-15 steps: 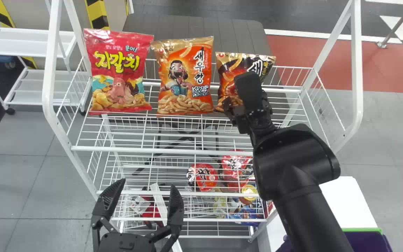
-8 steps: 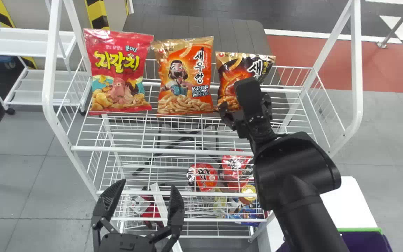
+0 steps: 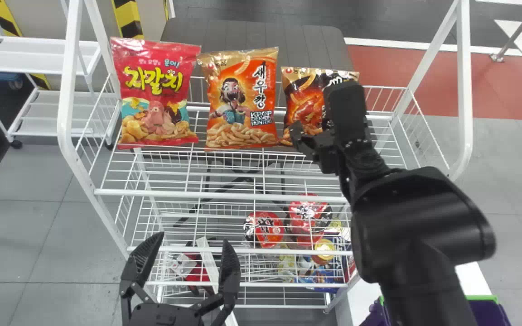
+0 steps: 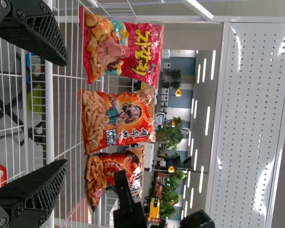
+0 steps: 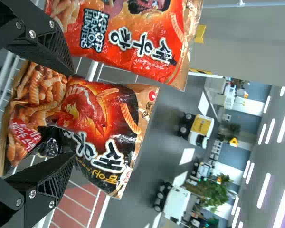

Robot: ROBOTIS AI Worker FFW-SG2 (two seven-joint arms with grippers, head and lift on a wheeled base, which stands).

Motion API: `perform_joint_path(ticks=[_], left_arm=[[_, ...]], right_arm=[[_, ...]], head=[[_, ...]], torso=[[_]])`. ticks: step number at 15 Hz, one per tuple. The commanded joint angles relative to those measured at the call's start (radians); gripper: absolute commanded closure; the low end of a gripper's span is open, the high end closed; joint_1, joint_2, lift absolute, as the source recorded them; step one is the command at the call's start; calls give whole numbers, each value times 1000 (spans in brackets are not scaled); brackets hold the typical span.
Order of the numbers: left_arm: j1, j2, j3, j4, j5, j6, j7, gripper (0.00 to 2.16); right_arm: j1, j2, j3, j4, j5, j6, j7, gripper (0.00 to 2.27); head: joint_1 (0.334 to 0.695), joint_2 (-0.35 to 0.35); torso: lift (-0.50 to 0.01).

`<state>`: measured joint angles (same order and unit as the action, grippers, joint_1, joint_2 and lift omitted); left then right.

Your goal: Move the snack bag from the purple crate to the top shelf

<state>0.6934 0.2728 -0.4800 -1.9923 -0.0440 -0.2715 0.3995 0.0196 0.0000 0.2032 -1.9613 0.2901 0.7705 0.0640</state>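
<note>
1. We are seeing the snack bag (image 5: 99, 111) standing nearly upright on the top shelf (image 3: 197, 194), its lower end resting on the wires, so the placing looks all but done.
2. Our right hand (image 5: 71, 114) is holding its fingers well apart, one on each side of the bag; we are judging this a release, with the bag bearing its own weight.
3. The bag is facing forward beside the orange bag (image 3: 242, 99), with the red bag (image 3: 154, 90) beyond, probably to keep one tidy display row.
4. All three are turning their printed fronts outward; ours is showing bold white lettering (image 5: 109, 159) over dark film, while the red one is carrying yellow characters.
5. Our left hand (image 3: 192, 239) is waiting low before the rack, fingers spread.
6. Next we are needing a straight retreat, since a brushing finger could be tipping the bag.
</note>
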Motion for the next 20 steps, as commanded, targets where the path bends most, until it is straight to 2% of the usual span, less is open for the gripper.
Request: perform_joint_path(ticks=[1, 3, 6, 9, 10, 13, 17, 20], left_arm=[[0, 0, 5, 0, 1, -5, -1, 83], [0, 2, 11, -2, 6, -5, 1, 83], [5, 3, 12, -11, 6, -2, -1, 83], [8, 6, 12, -22, 6, 1, -1, 83], [9, 6, 12, -25, 4, 4, -1, 83], [15, 8, 12, -26, 4, 7, -2, 87], [25, 8, 26, -31, 4, 10, -10, 83], [29, -3, 31, -31, -4, 13, -5, 83]], right_arm=[[56, 1, -8, -142, 6, 97, 34, 262], [143, 1, -15, -261, 0, 103, 48, 262], [270, -8, -102, -398, -66, 85, 96, 262], [450, -8, -212, -442, -172, -148, 132, 174], [513, -5, -251, -433, -221, -296, 138, 110], [669, 1, -294, -360, -307, -701, 165, 100], [815, 0, -304, -263, -402, -974, 145, 113], [852, -6, -308, -223, -420, -977, 123, 120]], head=[[695, -96], [695, -100], [695, -105], [695, -142], [695, -152], [695, -191], [695, -226], [695, -250]], torso=[[8], [8], [8], [8], [8], [8], [8], [8]])
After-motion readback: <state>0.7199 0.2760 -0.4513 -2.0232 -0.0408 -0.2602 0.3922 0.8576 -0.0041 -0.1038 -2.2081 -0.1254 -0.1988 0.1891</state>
